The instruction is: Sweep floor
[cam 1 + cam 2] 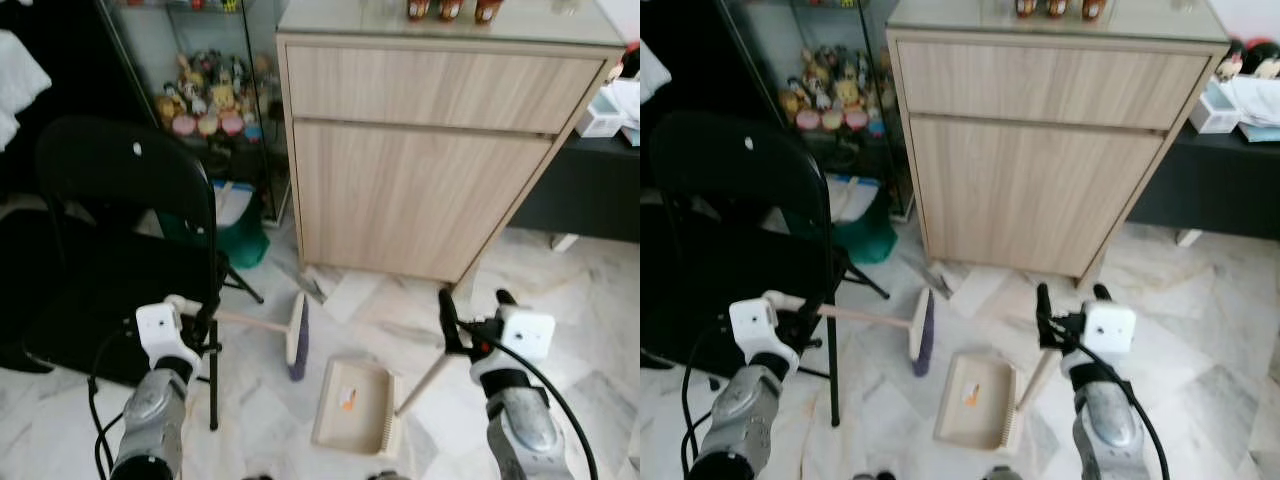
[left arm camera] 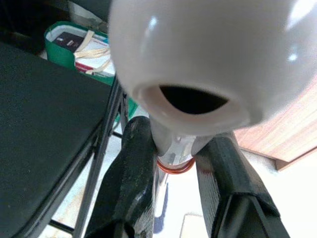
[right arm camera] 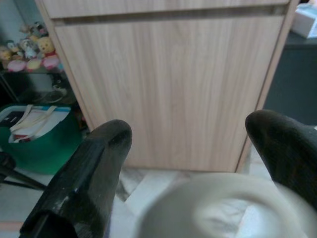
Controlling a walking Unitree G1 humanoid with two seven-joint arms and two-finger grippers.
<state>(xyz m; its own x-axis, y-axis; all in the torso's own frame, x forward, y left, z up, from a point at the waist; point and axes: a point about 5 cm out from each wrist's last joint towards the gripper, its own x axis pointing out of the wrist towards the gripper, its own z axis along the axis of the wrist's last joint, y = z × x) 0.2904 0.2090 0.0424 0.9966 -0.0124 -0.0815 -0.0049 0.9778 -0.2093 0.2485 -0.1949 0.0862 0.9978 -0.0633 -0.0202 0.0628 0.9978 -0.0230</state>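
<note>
Presently, head views: marble-veined floor [image 1: 560, 290] of pale glossy tile. Broom [image 1: 296, 334], pale wooden stick with flat cream head and dark purple bristles, slants down to the floor before a black folding chair [image 1: 120, 230]; its rounded handle end sits at the left pincer [image 1: 205, 325]. Dustpan [image 1: 352, 405], beige plastic, rectangular and shallow with a comb-toothed edge and a small orange label, rests flat on the floor just beside the broom head; its long pale handle slants up to the right pincer [image 1: 475, 318]. Light-oak laminate cabinet [image 1: 430, 150], boxy, with a smooth worktop carrying brown bottles [image 1: 450, 10]. Glass display case [image 1: 205, 90] holding small plush figures. Green bag [image 1: 240, 225] on the floor beside the chair.

Left wrist view: left pincer fingers [image 2: 131, 183], matte black and ribbed, pinching the broom's neck just below its glossy white knob [image 2: 213, 59]; an orange ring circles the neck between them. Chair seat, dark and smooth, alongside.

Right wrist view: right pincer fingers [image 3: 84, 178], black and rounded, spread wide on either side of the dustpan handle's cream, ring-shaped end [image 3: 223, 208], blurred; contact cannot be told. Wood-grain cabinet front beyond.
</note>
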